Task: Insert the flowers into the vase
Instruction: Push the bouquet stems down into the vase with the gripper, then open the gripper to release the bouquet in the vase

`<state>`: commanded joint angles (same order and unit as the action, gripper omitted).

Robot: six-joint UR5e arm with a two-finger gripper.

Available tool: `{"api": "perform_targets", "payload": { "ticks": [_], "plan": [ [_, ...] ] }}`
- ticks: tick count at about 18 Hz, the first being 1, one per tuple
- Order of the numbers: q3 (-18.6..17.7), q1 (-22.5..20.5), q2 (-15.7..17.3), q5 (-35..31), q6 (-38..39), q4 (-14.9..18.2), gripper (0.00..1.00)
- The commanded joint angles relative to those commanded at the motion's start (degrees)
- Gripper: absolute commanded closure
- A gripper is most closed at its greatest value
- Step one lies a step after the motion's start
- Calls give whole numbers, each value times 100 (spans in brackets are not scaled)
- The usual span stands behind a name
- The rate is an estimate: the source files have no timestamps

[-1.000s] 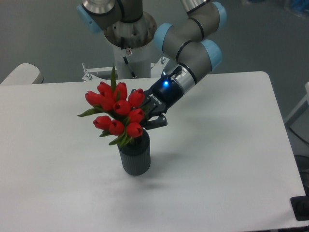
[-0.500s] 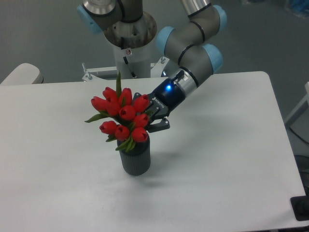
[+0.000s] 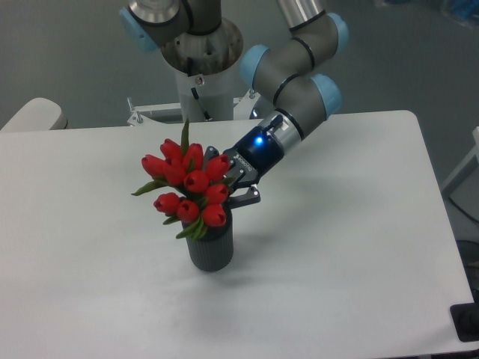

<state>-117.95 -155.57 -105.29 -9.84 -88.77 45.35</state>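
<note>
The vase (image 3: 210, 247) stands upright on the white table (image 3: 337, 247). Directly above its mouth sit the flowers (image 3: 188, 187), leaning left, stems hidden at the rim. Behind the vase, the gripper (image 3: 233, 188) is clamped on the flowers.

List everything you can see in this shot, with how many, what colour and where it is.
flowers: one bunch, about ten red tulip heads with green leaves, directly above the vase mouth, tilted left
vase: one, dark grey, ribbed, upright on the table, left of centre
table: one, white, fills most of the view
chair or seat edge: one, off-white, far left behind the table
arm: one, grey with light blue joint caps, reaching from the back
gripper: one, black, at the bunch's right side, fingers mostly hidden by blooms
</note>
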Motion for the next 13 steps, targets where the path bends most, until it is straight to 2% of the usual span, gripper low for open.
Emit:
{"api": "perform_targets", "payload": {
  "ticks": [6,7,10,13],
  "plan": [
    [0,-44,-18,0,70,0,34],
    [17,-61,-18,0,70,0,22],
    [44,-79,-9,-9,79,0,2],
    [53,-88,17,-18,97,0,0]
  ]
}}
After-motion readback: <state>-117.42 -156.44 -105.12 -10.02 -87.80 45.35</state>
